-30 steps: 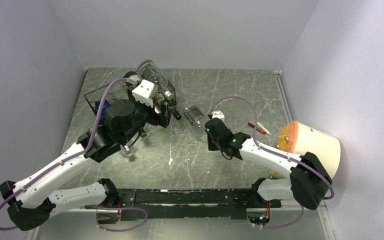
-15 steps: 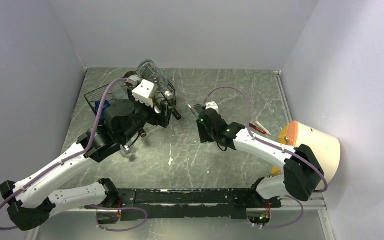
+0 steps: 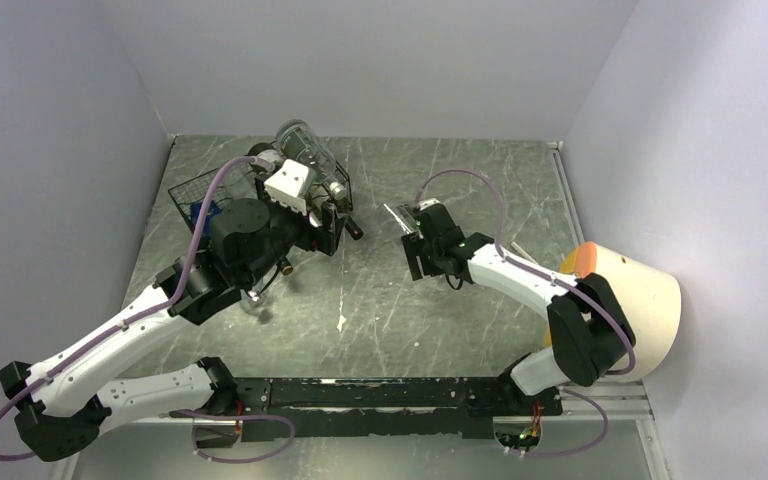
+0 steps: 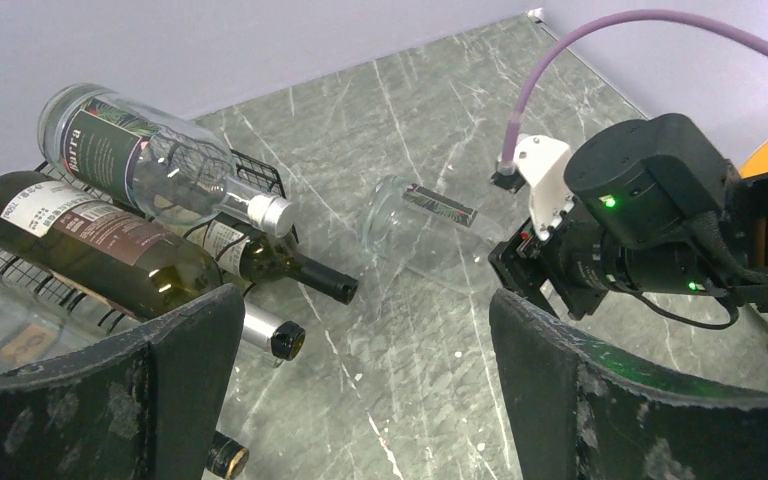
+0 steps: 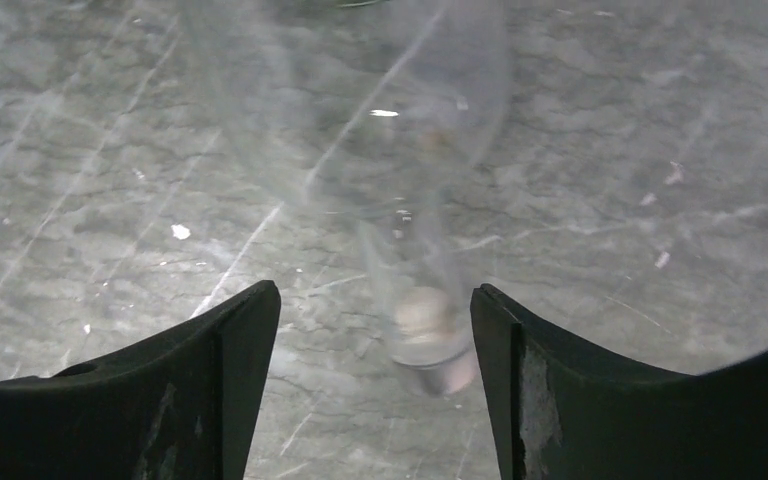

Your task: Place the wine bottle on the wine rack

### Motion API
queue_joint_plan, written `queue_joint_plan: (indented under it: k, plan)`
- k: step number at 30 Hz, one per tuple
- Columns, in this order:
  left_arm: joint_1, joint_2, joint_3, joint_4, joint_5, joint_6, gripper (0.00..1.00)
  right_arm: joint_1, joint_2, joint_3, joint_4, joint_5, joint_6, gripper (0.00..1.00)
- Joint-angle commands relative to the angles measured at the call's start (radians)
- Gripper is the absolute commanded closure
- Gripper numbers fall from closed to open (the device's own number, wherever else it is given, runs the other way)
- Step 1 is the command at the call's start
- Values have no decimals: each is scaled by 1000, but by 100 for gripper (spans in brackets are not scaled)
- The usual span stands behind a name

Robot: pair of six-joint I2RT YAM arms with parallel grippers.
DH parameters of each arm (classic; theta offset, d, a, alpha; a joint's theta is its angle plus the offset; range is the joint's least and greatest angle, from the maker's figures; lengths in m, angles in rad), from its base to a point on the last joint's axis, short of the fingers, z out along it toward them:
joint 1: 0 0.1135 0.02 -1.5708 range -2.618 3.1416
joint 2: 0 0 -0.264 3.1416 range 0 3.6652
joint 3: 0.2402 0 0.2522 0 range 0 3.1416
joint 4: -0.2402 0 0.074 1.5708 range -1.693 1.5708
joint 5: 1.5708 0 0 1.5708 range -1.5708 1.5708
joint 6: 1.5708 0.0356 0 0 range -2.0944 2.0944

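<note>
Lying on table (image 5: 660,100): clear wine bottle (image 5: 390,150), neck loose between jaws of open right end effector (image 5: 375,295), body toward 12 o'clock; wine rack (image 3: 188,190) at bottle's 9 o'clock from overhead.

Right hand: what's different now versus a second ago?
The right hand moved a little farther from the arm bases and opened over the clear wine bottle. The bottle now lies loose between its open jaws, neck toward the hand. Unchanged: the left hand, open by the wine rack, and the bottles already on it.
</note>
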Motion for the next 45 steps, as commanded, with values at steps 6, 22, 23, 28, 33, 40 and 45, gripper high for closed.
queue_joint_plan:
  k: [6,22,23,28,33,40,45]
  plan:
    - [-2,-12,17,9,-9,6,4,-2,120,59,36,-144,-58,35]
    - [-2,-26,9,2,-24,8,4,-1,255,103,117,-25,22,40]
    - [-2,-28,8,2,-26,8,4,1,254,97,125,-14,22,43]
    - [-2,-22,10,-7,-29,6,4,5,237,52,176,2,15,56]
    - [-2,-22,11,-2,-24,5,4,5,238,35,197,22,13,72]
    - [-2,-28,15,-11,-25,2,4,7,173,-7,281,56,-6,100]
    - [-2,-33,15,-9,-24,0,4,10,72,-47,358,66,-19,100]
